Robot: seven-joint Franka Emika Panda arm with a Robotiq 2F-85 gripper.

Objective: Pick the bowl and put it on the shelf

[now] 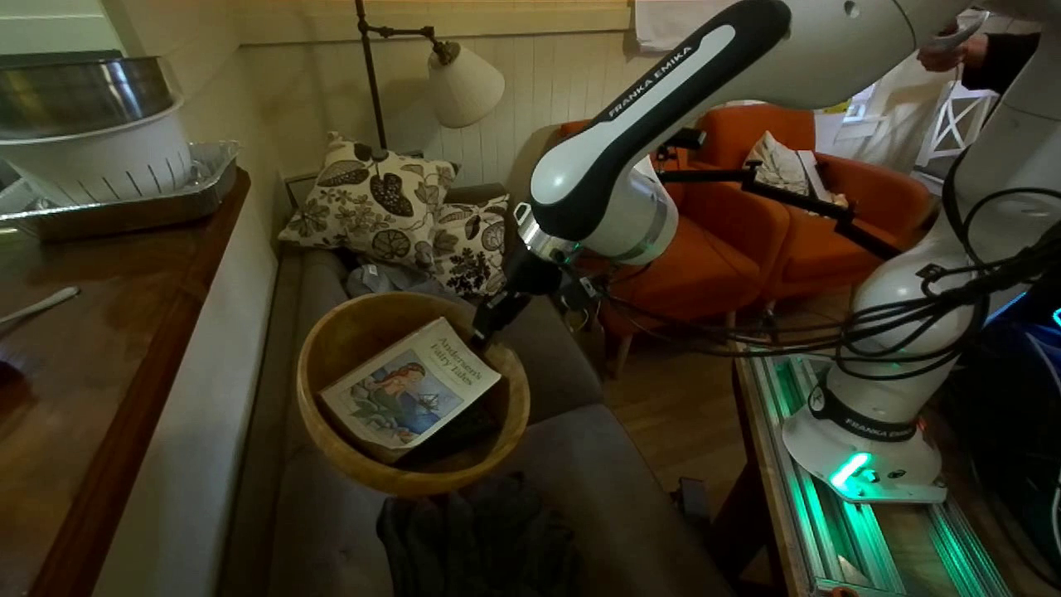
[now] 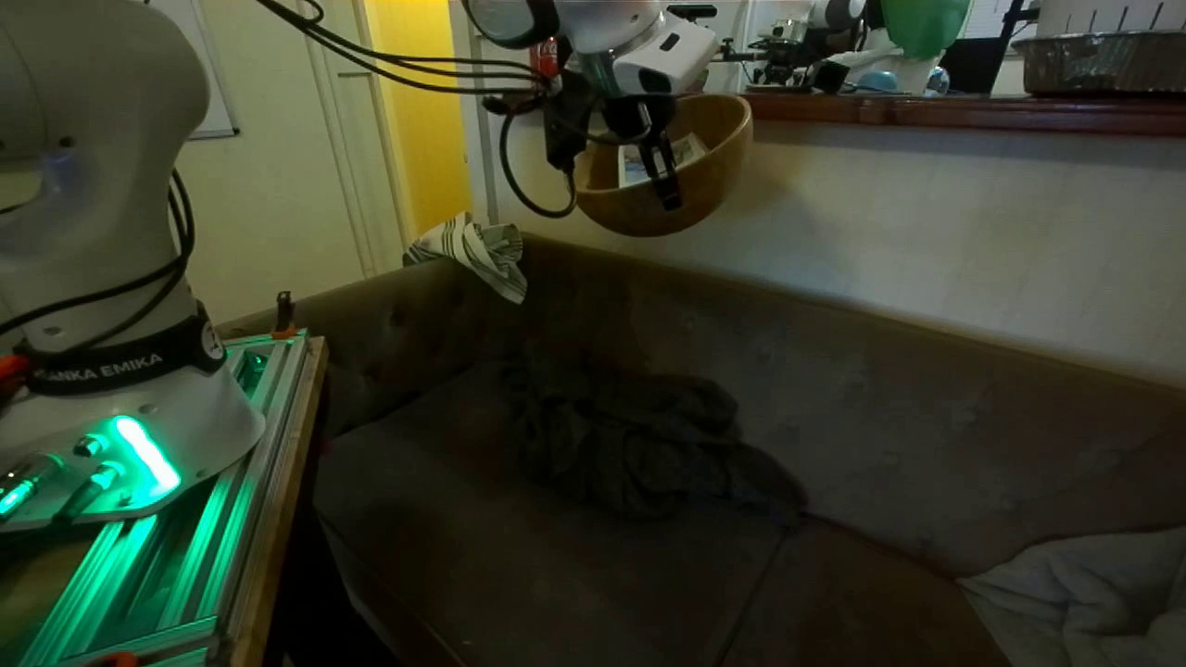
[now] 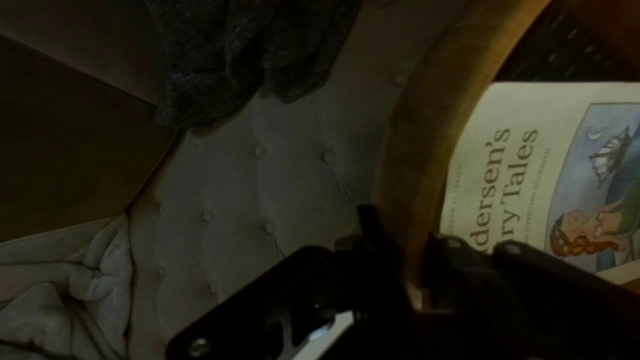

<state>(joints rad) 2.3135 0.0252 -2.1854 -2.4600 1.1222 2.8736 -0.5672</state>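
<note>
Bowl (image 1: 356,336) (round, wooden) in tool (image 3: 403,237)

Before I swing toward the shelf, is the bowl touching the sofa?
Apart. In an exterior view, a strip of pale wall shows between the underside of the bowl and the top edge of the sofa.
</note>
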